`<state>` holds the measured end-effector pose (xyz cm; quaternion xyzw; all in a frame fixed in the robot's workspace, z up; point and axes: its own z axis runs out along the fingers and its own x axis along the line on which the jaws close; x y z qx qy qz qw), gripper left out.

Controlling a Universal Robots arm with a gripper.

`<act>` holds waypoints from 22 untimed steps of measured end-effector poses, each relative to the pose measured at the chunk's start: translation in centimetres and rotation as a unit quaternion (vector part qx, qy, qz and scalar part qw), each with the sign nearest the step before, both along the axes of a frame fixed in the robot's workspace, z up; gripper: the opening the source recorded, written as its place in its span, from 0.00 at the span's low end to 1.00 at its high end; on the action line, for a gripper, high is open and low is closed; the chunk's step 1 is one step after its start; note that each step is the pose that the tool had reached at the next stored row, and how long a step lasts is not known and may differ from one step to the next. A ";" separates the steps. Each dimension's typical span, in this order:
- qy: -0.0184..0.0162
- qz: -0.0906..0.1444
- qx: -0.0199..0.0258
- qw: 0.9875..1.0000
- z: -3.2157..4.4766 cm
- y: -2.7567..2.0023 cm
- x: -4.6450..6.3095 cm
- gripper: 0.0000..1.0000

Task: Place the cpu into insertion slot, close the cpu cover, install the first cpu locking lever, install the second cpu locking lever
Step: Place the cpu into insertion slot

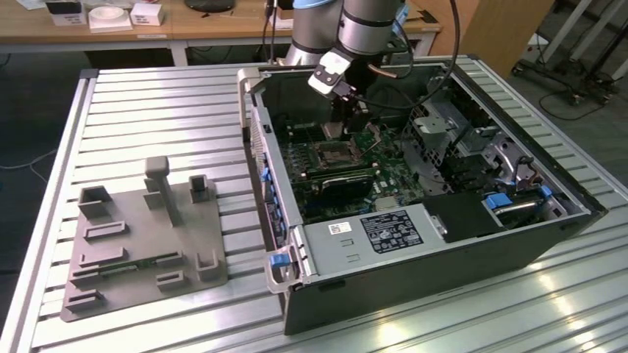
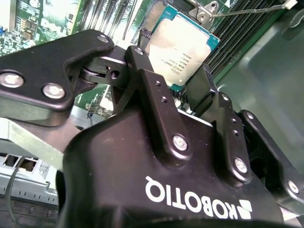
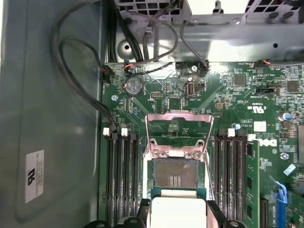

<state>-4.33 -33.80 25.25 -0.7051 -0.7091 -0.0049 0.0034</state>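
My gripper [image 3: 178, 214] is shut on the cpu [image 3: 178, 209], a flat square chip with a pale silver top and a teal edge. In the second wrist view the cpu [image 2: 185, 42] sits between the two black fingers [image 2: 142, 66]. It hangs just above the near edge of the insertion slot [image 3: 175, 175], a dark square socket with a silvery rim. The cpu cover [image 3: 179, 118], a thin metal frame with a cut-out centre, stands open at the socket's far edge. In the exterior view the gripper [image 1: 340, 126] reaches down into the open computer case above the insertion slot [image 1: 332, 154].
Black memory slots [image 3: 122, 180] flank the socket on both sides. Cables [image 3: 76, 80] loop along the case wall. A grey box with a white label [image 1: 390, 229] fills the case's front. A grey fixture plate [image 1: 147, 235] lies on the slatted table at the exterior view's left.
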 end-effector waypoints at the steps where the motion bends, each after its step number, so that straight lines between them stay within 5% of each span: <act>1: 0.000 0.000 0.000 1.000 -0.16 0.03 0.0 0.54; 22: 0.000 0.000 0.000 1.000 -1.23 0.16 0.2 0.54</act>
